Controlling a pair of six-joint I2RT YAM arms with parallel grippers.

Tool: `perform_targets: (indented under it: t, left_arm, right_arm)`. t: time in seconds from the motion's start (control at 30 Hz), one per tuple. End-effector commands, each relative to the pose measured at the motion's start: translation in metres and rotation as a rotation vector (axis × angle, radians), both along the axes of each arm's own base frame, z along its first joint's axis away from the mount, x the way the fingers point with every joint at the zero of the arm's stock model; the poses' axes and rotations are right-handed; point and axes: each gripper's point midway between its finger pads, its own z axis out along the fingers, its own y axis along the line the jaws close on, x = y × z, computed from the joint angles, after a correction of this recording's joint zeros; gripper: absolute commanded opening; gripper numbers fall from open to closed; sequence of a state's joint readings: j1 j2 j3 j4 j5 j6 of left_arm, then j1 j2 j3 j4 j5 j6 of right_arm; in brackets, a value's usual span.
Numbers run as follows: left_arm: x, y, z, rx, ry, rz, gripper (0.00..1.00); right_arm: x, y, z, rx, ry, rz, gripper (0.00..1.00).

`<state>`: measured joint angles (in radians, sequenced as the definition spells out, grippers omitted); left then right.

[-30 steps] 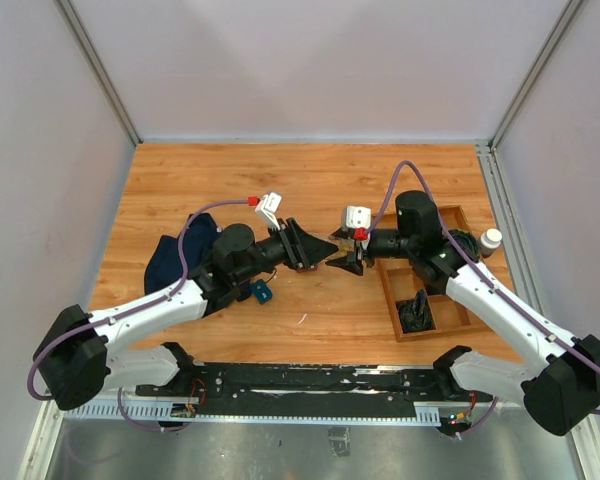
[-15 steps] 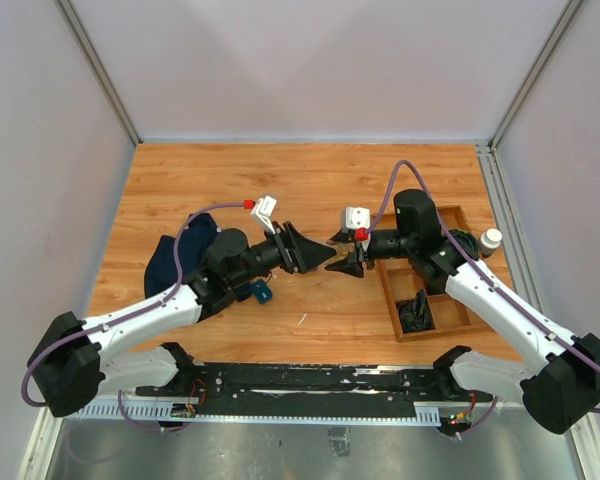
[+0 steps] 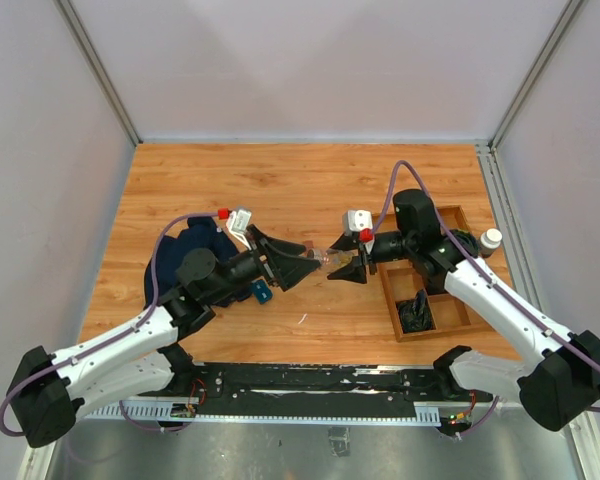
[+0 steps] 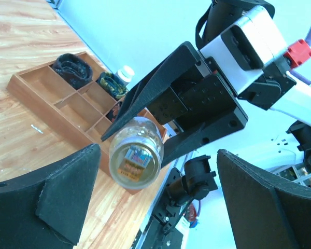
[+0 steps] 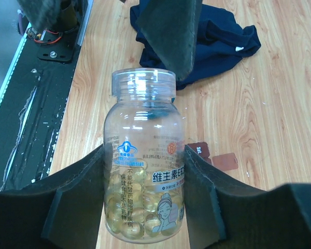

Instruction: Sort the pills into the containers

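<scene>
The pills (image 5: 128, 220) are gathered, yellow, at the base end of the clear bottle (image 5: 143, 129), which hangs above the table at centre frame in the top view. The right gripper (image 5: 143, 187) pinches the bottle body, one finger on each side of the label. The left gripper (image 3: 292, 261) stands just in front of the neck, jaws spread wide, touching nothing.

Judged step: open the cap on the neck with the left gripper while the right holds the bottle still. Grip the body firmly, keep the neck level or raised until it is above the box, then tip slowly. Before tipping, confirm that the mouth is open; the views do not settle this.

In the top view the bottle's long axis runs left to right, neck pointing to frame left. Two small reddish-brown containers lie on the table below, near the dark blue cloth (image 5: 217, 36); the wooden tray (image 3: 391, 305) sits at right
</scene>
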<state>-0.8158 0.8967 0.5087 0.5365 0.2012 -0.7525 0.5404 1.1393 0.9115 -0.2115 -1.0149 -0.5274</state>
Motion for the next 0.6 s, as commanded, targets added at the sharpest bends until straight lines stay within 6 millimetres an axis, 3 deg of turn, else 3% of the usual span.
perform_targets:
  t: [0.0,0.3,0.57]
  left_arm:
    - [-0.007,0.013,0.009,0.01,-0.147,0.032,0.99]
    - [-0.017,0.029,0.009,0.057,-0.328,0.056,0.99]
    - [-0.025,0.029,-0.003,0.143,-0.5,0.02,0.99]
  right_arm:
    - [-0.002,-0.003,0.019,0.043,-0.021,0.037,0.01]
    - [-0.004,-0.004,0.017,0.049,-0.004,0.06,0.01]
    - [-0.005,-0.006,0.016,0.054,0.004,0.071,0.01]
